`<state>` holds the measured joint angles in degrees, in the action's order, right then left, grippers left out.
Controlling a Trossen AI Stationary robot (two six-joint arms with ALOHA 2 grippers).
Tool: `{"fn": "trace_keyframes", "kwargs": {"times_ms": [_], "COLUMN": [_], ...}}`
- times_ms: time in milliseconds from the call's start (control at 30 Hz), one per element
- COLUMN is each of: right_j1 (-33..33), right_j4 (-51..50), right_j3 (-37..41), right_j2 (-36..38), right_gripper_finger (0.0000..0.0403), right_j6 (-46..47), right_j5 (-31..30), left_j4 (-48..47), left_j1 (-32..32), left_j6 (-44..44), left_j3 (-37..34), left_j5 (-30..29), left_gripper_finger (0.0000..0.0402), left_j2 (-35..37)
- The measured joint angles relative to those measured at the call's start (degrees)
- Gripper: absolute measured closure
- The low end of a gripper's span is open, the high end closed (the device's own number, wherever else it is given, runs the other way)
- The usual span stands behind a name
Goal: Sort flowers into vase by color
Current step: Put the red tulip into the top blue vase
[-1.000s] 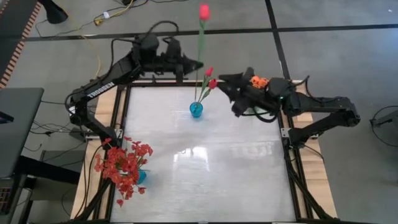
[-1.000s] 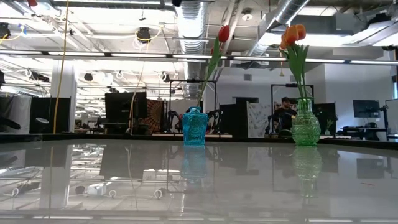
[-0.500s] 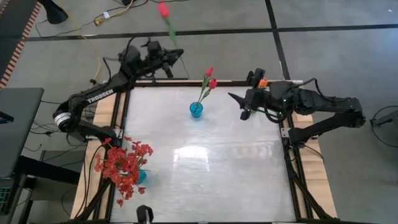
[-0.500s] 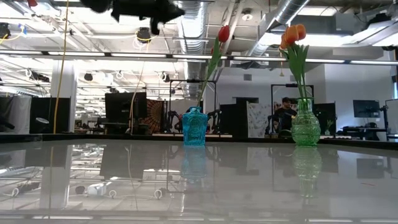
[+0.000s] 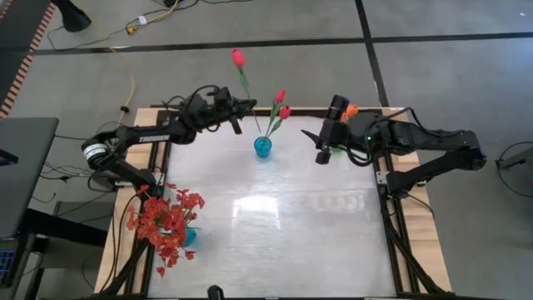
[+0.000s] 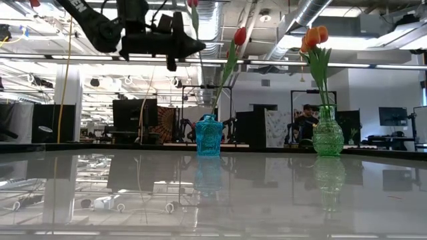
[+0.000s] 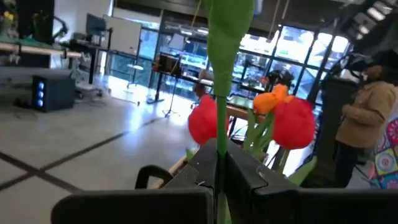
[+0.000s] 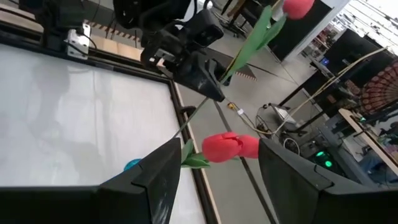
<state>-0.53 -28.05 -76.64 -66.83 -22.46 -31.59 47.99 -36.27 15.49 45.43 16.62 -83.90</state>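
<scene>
My left gripper (image 5: pixel 245 108) hovers above the table's far edge, just left of the blue vase (image 5: pixel 262 147), shut on a red-pink tulip whose bud (image 5: pixel 238 57) stands high above it. In the low view the left gripper (image 6: pixel 199 45) hangs left of and above the blue vase (image 6: pixel 209 136). Two red-pink tulips (image 5: pixel 281 103) stand with their stems in that vase. The green vase (image 6: pixel 327 131) holds orange tulips (image 6: pixel 313 35). My right gripper (image 5: pixel 321 147) is open, right of the blue vase. A vase at the table's left near edge holds a bushy red spray (image 5: pixel 166 218). My left gripper pinches the tulip's green stem (image 7: pixel 220 146) between its two fingers (image 7: pixel 252 177). The fingers come level from the table's left and lie across the stem. The flower is lifted clear and nearly upright, bud (image 6: pixel 193 3) above the fingers and the stem's lower end (image 6: pixel 202 80) hanging below.
The right arm (image 5: pixel 416 142) lies along the far right corner, beside the green vase. The glossy white tabletop (image 5: pixel 275 225) is bare through its middle and near side. A person (image 7: pixel 367 106) stands in the room beyond the table. Cables lie on the floor past the far edge.
My left gripper, holding the tulip, swung toward the table's left, then came down and back toward the blue vase, dropping into the low view from above. The tulip's bud moved with it. My right gripper drew slightly toward the table's near edge and turned.
</scene>
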Motion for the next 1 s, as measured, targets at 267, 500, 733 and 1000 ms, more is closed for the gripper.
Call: {"fn": "trace_keyframes", "kwargs": {"times_ms": [267, 500, 733, 1000], "right_j1": [0.3, 0.2, 0.2, 0.2], "right_j4": [-0.4, -0.5, -2.1, -2.1], "right_j3": [0.0, 0.0, 0.0, 0.0], "right_j2": [0.0, 0.0, 0.0, 0.0], "right_gripper_finger": [0.0163, 0.0163, 0.0163, 0.0163], "right_j6": [0.0, 0.0, 0.0, 0.1], "right_j5": [0.0, 0.0, 0.0, 0.0], "left_j4": [1.5, 2.9, 2.4, -1.2], "left_j1": [3.0, 3.8, 3.6, 3.5], "left_j6": [-2.8, -3.9, -5.4, -9.4], "left_j3": [0.0, 0.0, 0.0, -0.2], "left_j5": [-0.6, -0.6, 1.8, 1.8], "left_gripper_finger": [0.0401, 0.0401, 0.0401, 0.0401], "left_j2": [-4.0, -7.8, -7.9, -7.9]}}
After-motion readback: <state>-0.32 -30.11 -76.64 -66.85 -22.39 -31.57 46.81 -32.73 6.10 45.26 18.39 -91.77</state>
